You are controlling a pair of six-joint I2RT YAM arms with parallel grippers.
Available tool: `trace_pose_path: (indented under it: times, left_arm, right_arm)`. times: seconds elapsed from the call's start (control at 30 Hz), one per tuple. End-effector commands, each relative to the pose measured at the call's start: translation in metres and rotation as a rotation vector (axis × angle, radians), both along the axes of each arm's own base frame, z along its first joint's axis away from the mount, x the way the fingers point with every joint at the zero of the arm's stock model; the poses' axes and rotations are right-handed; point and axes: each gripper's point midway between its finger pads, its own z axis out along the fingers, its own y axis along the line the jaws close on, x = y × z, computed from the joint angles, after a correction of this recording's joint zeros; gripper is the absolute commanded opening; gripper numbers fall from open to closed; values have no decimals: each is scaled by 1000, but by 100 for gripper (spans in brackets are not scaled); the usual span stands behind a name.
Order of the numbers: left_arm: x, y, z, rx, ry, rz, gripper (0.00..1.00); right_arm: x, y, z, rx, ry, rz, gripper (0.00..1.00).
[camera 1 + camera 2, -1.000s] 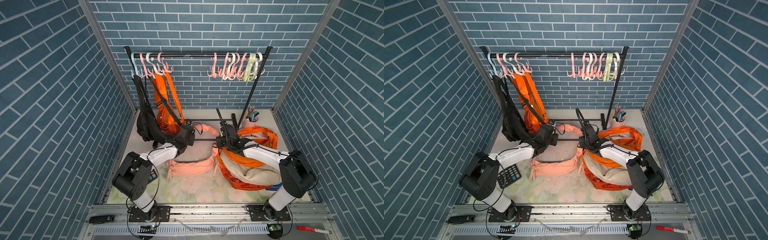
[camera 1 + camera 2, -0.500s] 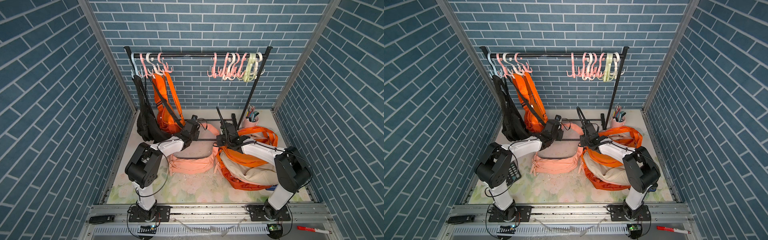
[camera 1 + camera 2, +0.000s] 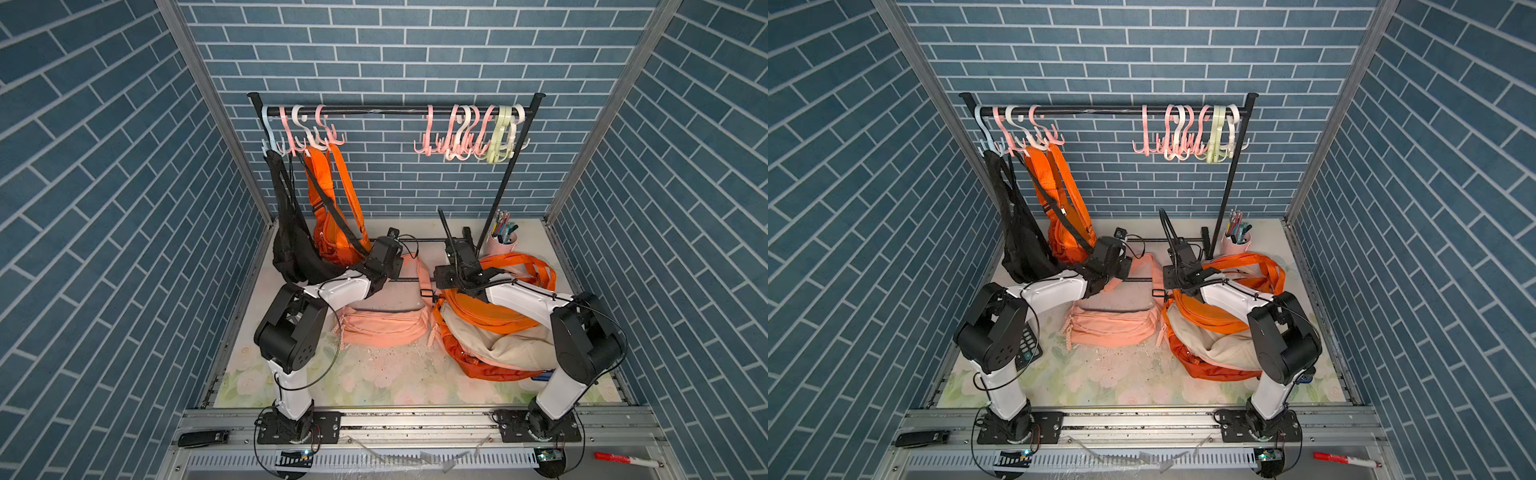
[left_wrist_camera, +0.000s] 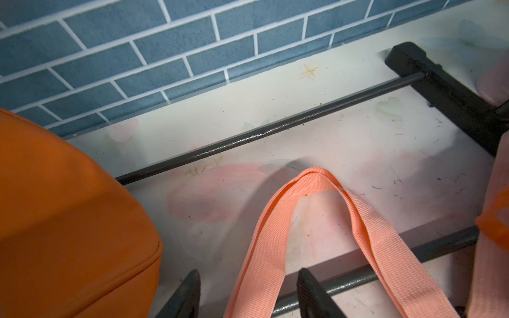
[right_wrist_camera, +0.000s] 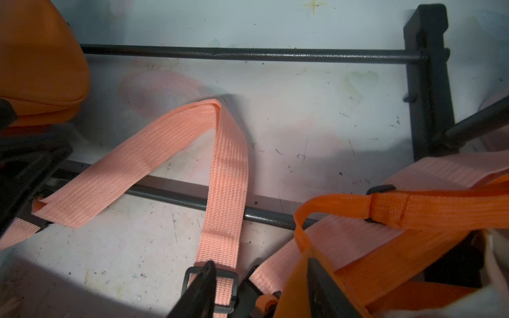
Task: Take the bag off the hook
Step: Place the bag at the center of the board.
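Note:
The peach waist bag (image 3: 386,328) (image 3: 1117,328) lies flat on the table between my two arms, off the hooks. Its peach strap (image 4: 316,181) (image 5: 225,154) loops slack over the rack's low bar. My left gripper (image 4: 249,278) (image 3: 395,268) is open, and the strap runs loosely between its fingers. Over the strap's black buckle (image 5: 210,286) my right gripper (image 5: 261,264) (image 3: 441,277) is open too, with orange fabric lying against one finger. A black bag (image 3: 295,245) and an orange bag (image 3: 332,224) hang from the left hooks (image 3: 307,133).
The black rail (image 3: 395,110) carries several bare hooks (image 3: 469,137) at its right end. A heap of orange and beige bags (image 3: 498,332) lies under my right arm. A pen cup (image 3: 505,241) stands by the rack post. A calculator (image 3: 1027,345) lies beside my left arm.
Both grippers went from shut to open and let go of the peach strap, which now lies slack on the rack's low bar. My left arm swung inward toward the middle.

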Motion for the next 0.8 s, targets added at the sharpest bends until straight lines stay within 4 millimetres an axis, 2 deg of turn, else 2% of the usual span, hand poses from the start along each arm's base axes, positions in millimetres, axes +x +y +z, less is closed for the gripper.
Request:
trace_pose_path:
  times: [0.0,0.3,0.33,0.57,0.77]
  left_arm:
    - [-3,-3,45,-52,-77,-10,61]
    - [-28,-1,114,-138,-187,-33,77]
    - [-31,-1,121,-149,-196,-35,82]
    - [-56,11,178,-223,-272,-52,84]
    - [-81,25,225,-265,-340,-66,95]
  right_arm:
    - [2,-2,27,19,-36,-2,61]
    - [-5,1,65,63,-107,49,64]
    - [-6,2,69,71,-116,59,64]
    - [-17,7,108,120,-182,131,64]
    - [-26,12,134,134,-228,183,66]
